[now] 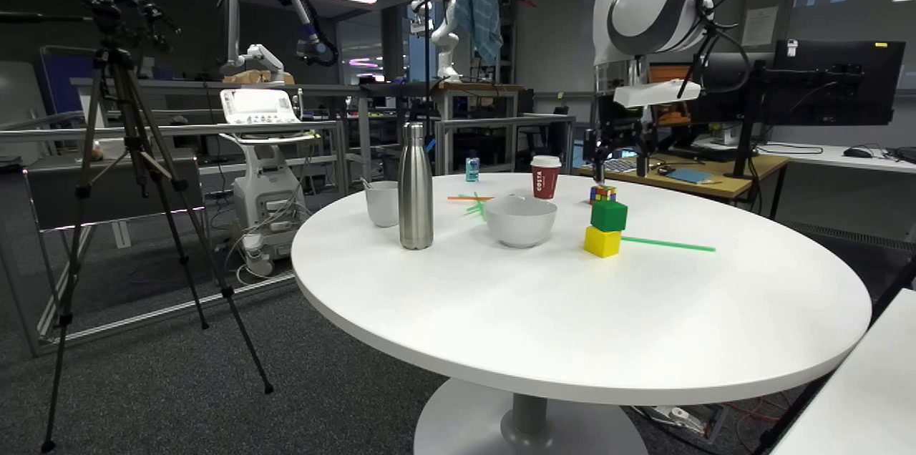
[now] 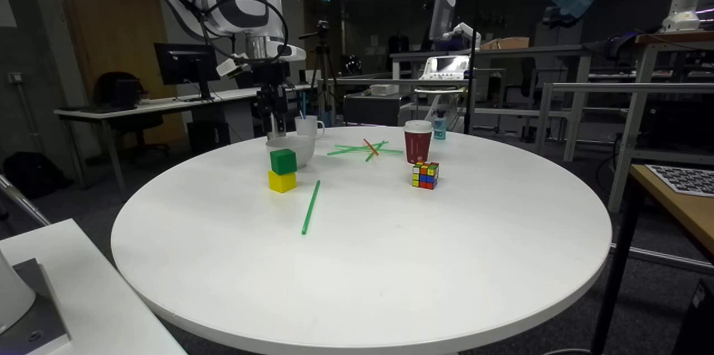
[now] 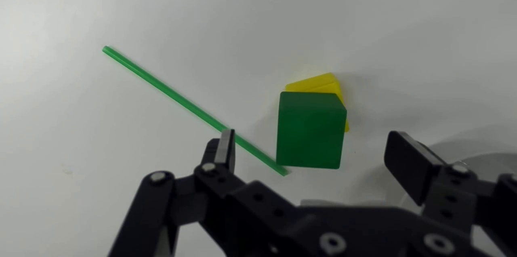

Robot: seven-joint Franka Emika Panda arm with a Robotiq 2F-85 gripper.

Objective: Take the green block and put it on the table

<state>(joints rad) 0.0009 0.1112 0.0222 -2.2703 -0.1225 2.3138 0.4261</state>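
Note:
Stacked on a yellow block (image 1: 602, 243) is the green block (image 1: 608, 216), and the pair stands on the white round table (image 1: 572, 326). Both blocks also show in the other views, the green block (image 2: 283, 162) sitting slightly turned over the yellow one (image 2: 282, 182). My gripper (image 1: 621, 172) hangs above the tabletop, pointing down, with its fingers spread wide. Seen in the wrist view, the green block (image 3: 310, 131) appears in the span between the fingers (image 3: 408, 164), touching neither; it covers most of the yellow block (image 3: 313, 83).
A thin green stick (image 3: 161, 87) lies right beside the stack. The white bowl (image 1: 521, 222) is close on the opposite side. Farther off are a steel bottle (image 1: 416, 190), a mug (image 1: 383, 206), a red paper cup (image 2: 418, 145), a puzzle cube (image 2: 425, 176) and several loose sticks (image 2: 362, 148).

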